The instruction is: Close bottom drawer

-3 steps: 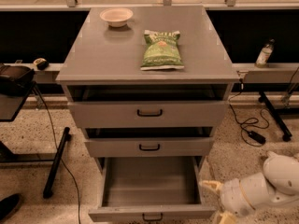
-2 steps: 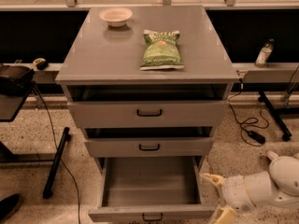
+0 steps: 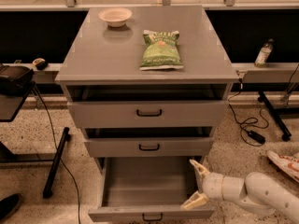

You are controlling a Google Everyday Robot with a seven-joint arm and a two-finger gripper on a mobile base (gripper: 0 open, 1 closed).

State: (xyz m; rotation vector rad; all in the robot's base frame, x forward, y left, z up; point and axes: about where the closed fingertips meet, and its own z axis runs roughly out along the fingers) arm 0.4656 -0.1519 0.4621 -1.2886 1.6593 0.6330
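The bottom drawer (image 3: 150, 212) is pulled far out of the grey cabinet. Its deep plain grey tray (image 3: 149, 180) lies open, and its slim front panel with a small black loop handle (image 3: 152, 217) sits at the frame's lower edge. My gripper (image 3: 195, 183) comes in from the lower right on a white arm. Its two cream fingers are spread open, one fingertip (image 3: 193, 164) by the drawer's right wall and the other near the front panel's right end. It holds nothing.
The middle drawer (image 3: 149, 147) and top drawer (image 3: 149, 113) stand slightly ajar above. A green chip bag (image 3: 161, 50) and a small bowl (image 3: 115, 16) sit on the cabinet top. A black stand leg (image 3: 55, 162) is at left, cables (image 3: 247, 125) and a bottle (image 3: 263, 53) at right.
My arm has moved left, bringing the open gripper closer to the bottom drawer's right front corner. The drawer has not visibly moved.
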